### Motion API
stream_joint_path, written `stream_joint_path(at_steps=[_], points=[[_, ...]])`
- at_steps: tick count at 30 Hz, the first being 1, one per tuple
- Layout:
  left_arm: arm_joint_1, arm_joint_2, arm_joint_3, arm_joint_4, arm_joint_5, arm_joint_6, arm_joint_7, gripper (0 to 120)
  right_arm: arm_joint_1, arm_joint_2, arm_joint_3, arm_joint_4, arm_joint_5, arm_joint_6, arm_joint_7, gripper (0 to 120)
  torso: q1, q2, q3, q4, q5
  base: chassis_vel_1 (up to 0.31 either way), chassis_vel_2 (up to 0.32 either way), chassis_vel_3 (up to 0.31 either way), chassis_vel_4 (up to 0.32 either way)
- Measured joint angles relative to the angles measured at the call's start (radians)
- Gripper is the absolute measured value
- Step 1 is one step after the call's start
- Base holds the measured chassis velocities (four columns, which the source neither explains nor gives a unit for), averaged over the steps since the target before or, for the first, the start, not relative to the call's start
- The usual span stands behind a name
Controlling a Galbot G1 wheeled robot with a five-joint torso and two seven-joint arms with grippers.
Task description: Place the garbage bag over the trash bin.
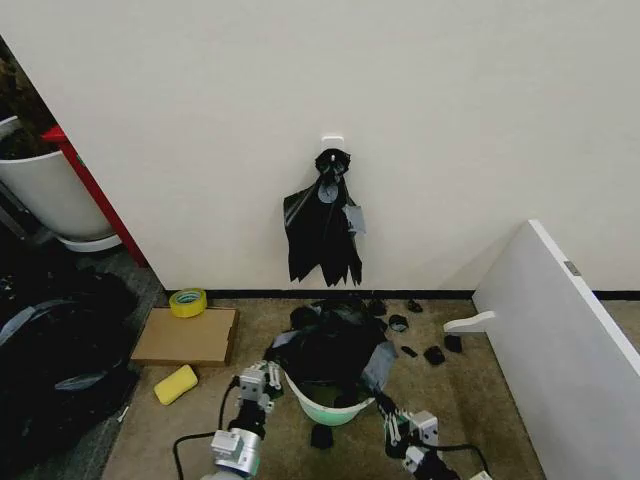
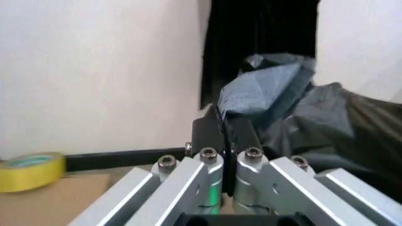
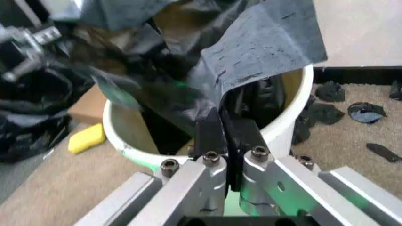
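honestly, the grip looks ok on both sides. the left end effector has its fingers pressed together on a fold of the garbage bag, and the right end effector is clamped the same way on the bag's edge, right at the rim of the trash bin. in the head view the left one sits at the bin's left side and the right one at its right, so the bag is stretched between them and bunched over the bin's mouth.

the bin stands on the carpet, near the wall, seemingly tipped a bit toward the robot, with part of the bag hanging down inside it and a flap sticking up above the rim.

my take on doing this step well: keep both pinches firm, since thin glossy plastic probably slips easily, and spread the two arms apart evenly so the opening gets wider than the rim before lowering. if one side pulls harder the light bin could slide or tip. also don't confuse this with the knotted bunch of black plastic hanging on the wall or the scraps on the floor.
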Motion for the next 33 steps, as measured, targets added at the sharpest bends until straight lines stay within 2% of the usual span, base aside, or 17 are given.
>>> stream_joint_path(at_steps=[4, 6, 11, 16, 23, 25, 26, 27, 30, 32, 33], points=[[0.039, 0.052, -0.003, -0.054, 0.021, 0.063, -0.054, 0, -0.017, -0.04, 0.015, 0.038, 0.024, -0.046, 0.012, 0, 0.0, 0.0, 0.0, 0.0, -0.0001, 0.0, 0.0, 0.0, 0.0], [0.072, 0.095, -0.003, -0.09, 0.039, 0.121, -0.102, 0, -0.032, -0.065, 0.022, 0.055, 0.026, -0.071, 0.029, 0, 0.0, 0.0, 0.0, 0.0, -0.0001, 0.0, 0.0, 0.0, 0.0], [0.131, 0.15, 0.043, -0.127, 0.065, 0.213, -0.187, 0, -0.071, -0.1, 0.034, 0.044, -0.061, -0.072, 0.005, 0, 0.0, 0.0, 0.0, 0.0, 0.0, 0.0, 0.0, 0.0, 0.0], [0.139, 0.144, 0.096, -0.1, 0.086, 0.22, -0.201, 0, -0.086, -0.112, 0.043, 0.014, -0.137, -0.04, -0.053, 0, 0.0, 0.0, 0.0, -0.0001, 0.0, 0.0, 0.0, 0.0, 0.0], [0.123, 0.108, 0.115, -0.063, 0.097, 0.195, -0.187, 0, -0.08, -0.114, 0.05, -0.002, -0.13, 0.056, -0.092, 0, 0.0, 0.0, 0.0, 0.0, 0.0, 0.0, 0.0, 0.0, 0.0], [0.126, 0.105, 0.116, -0.062, 0.104, 0.189, -0.184, 0, -0.087, -0.114, 0.043, 0.029, -0.104, 0.058, -0.046, 7, 0.0, 0.0, 0.0, -0.0001, 0.0, 0.0, 0.0, 0.0, 0.0], [0.127, 0.102, 0.115, -0.061, 0.108, 0.186, -0.182, 0, -0.089, -0.107, 0.032, 0.063, -0.107, 0.036, 0.039, 14, 0.0, 0.0, 0.0, -0.0002, -0.0001, 0.0, 0.0, 0.0, 0.0], [0.127, 0.102, 0.115, -0.061, 0.108, 0.186, -0.182, 0, -0.089, -0.107, 0.032, 0.063, -0.107, 0.036, 0.039, 14, 0.0, 0.0, 0.0, -0.0002, -0.0001, 0.0, 0.0, 0.0, 0.0], [0.131, 0.099, 0.114, -0.061, 0.114, 0.182, -0.178, 0, -0.079, -0.088, 0.004, 0.149, -0.147, -0.067, 0.254, 25, 0.0, 0.0, 0.0, -0.0002, -0.0003, 0.0, 0.0, 0.0, 0.0], [0.133, 0.099, 0.114, -0.061, 0.118, 0.18, -0.175, 0, -0.069, -0.082, -0.007, 0.174, -0.157, -0.103, 0.305, 28, 0.0, 0.0, 0.0, -0.0003, -0.0002, 0.0, 0.0, 0.0, 0.0], [0.137, 0.099, 0.113, -0.061, 0.123, 0.177, -0.173, 0, -0.048, -0.073, -0.023, 0.202, -0.167, -0.157, 0.357, 36, 0.0, 0.0, 0.0, -0.0001, -0.0001, 0.0, 0.0, 0.0, 0.0]])
